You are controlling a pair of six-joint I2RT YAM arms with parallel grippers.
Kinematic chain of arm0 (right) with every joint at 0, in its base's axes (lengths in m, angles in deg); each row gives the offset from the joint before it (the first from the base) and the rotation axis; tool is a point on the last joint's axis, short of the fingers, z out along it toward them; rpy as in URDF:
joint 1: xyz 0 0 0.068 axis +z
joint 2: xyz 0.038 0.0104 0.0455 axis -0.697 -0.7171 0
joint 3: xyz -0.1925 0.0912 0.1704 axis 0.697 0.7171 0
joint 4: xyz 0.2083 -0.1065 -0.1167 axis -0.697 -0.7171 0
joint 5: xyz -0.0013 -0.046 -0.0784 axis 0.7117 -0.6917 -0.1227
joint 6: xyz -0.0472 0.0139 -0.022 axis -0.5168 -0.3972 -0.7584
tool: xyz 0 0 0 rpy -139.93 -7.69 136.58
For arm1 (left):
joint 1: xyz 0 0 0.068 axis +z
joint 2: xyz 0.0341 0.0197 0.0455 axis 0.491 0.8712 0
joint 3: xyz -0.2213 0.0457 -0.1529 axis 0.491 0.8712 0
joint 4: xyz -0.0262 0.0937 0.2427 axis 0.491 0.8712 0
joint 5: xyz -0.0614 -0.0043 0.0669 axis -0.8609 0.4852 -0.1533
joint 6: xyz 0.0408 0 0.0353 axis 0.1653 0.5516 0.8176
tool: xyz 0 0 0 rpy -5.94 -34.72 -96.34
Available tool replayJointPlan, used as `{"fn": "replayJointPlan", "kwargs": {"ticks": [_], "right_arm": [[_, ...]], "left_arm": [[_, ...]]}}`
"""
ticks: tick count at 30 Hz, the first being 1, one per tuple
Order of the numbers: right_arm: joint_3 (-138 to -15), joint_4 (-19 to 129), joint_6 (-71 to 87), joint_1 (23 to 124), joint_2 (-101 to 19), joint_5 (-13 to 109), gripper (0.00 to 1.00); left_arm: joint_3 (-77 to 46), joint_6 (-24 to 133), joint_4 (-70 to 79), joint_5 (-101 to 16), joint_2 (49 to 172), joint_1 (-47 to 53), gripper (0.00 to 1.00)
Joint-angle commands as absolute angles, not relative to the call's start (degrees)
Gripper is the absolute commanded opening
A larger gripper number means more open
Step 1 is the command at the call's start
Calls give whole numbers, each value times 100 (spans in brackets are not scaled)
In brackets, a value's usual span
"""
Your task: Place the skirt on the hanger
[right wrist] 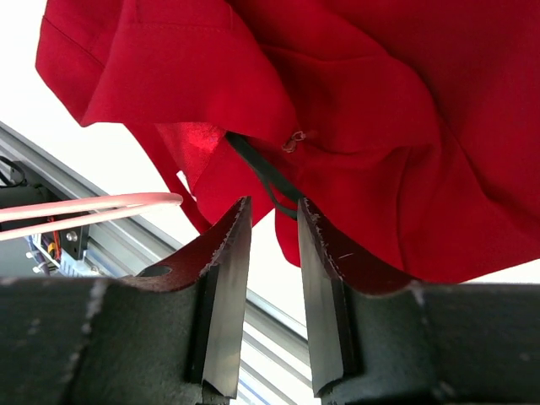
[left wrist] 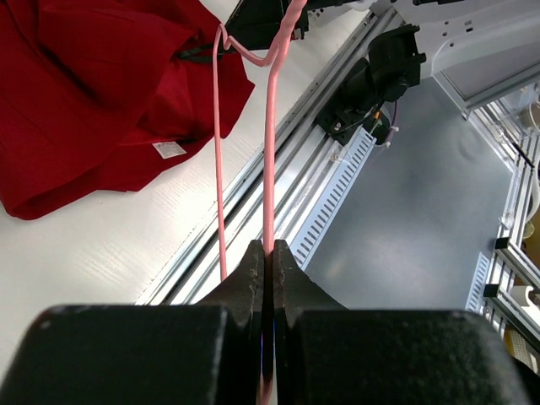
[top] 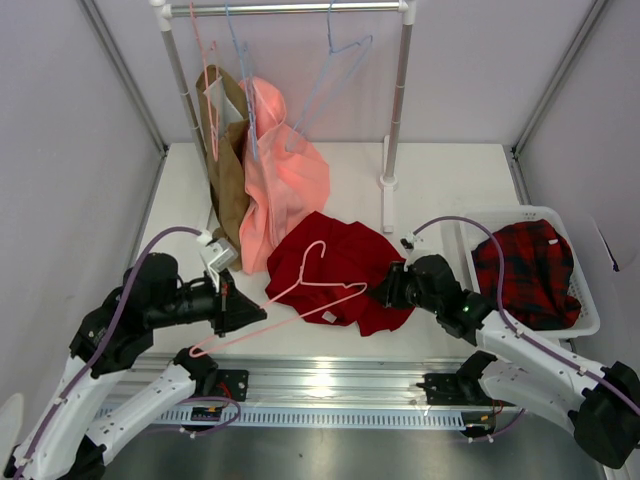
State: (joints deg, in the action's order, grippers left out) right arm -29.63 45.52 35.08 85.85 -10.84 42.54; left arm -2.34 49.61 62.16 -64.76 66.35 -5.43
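The dark red skirt lies crumpled on the white table, its white label turned toward the near edge. The thin pale pink hanger is held in the air above the skirt's left part, hook toward the back. My left gripper is shut on the hanger's left shoulder wire. At the skirt's right edge my right gripper has its jaws apart. In the right wrist view the skirt and a dark loop hang just beyond the fingertips. Nothing sits between the right gripper pads.
A clothes rack at the back carries light blue hangers, a salmon-pink garment and a brown garment. A white basket at right holds red-and-black plaid cloth. A metal rail runs along the near edge.
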Motion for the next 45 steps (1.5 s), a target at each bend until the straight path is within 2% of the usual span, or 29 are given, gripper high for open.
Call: {"fn": "replayJointPlan", "kwargs": {"ticks": [1,18,37,39,45], "right_arm": [[-2933,4825,3466,8611,-1103,4175,33],[-2758,4596,3466,8611,-857,4070,33],[-2485,5106,3633,8479,-830,4368,33],[-2468,5176,3650,8418,-830,4439,32],[-2476,5246,3686,8321,-874,4562,17]], "left_arm": [[-230,5025,5974,-6573,6738,-575,0],[-71,5034,5781,-6573,6958,-575,0],[8,5034,5649,-6625,7090,-575,0],[-1,5034,5640,-6625,7099,-575,0],[60,5061,5544,-6634,7125,-575,0]]}}
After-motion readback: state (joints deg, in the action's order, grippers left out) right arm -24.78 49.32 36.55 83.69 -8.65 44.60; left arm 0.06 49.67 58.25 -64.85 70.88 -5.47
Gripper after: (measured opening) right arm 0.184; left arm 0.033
